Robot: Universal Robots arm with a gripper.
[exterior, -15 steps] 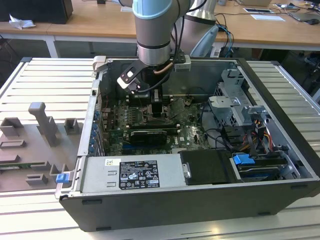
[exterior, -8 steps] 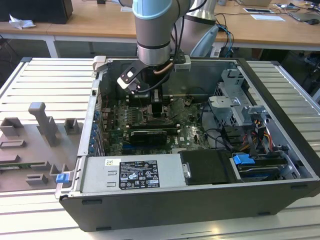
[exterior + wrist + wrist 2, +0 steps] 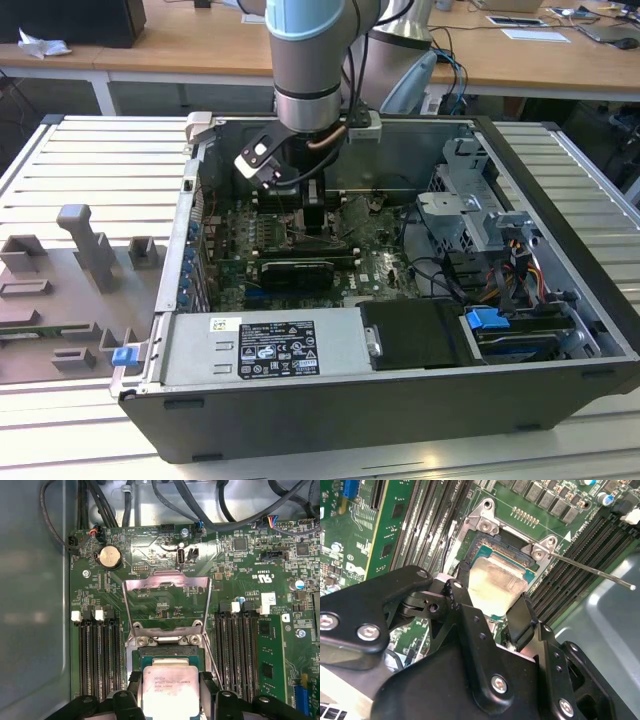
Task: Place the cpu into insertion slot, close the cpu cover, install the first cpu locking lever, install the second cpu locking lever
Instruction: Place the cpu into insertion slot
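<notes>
The tool [image 3: 490, 605] pinches the cpu [image 3: 169, 689] by two opposite edges at the insertion slot [image 3: 170, 653], beside the raised cpu cover [image 3: 167, 579]; the chip is probably light, stiff, slick-topped and delicate underneath, so an edge grip suits it.

Tight room over the insertion slot [image 3: 170, 654].
The raised cpu cover [image 3: 166, 582] stands just beyond it, memory slots [image 3: 100, 655] flank both sides, and a thin cpu locking lever [image 3: 590, 569] juts alongside.
</notes>
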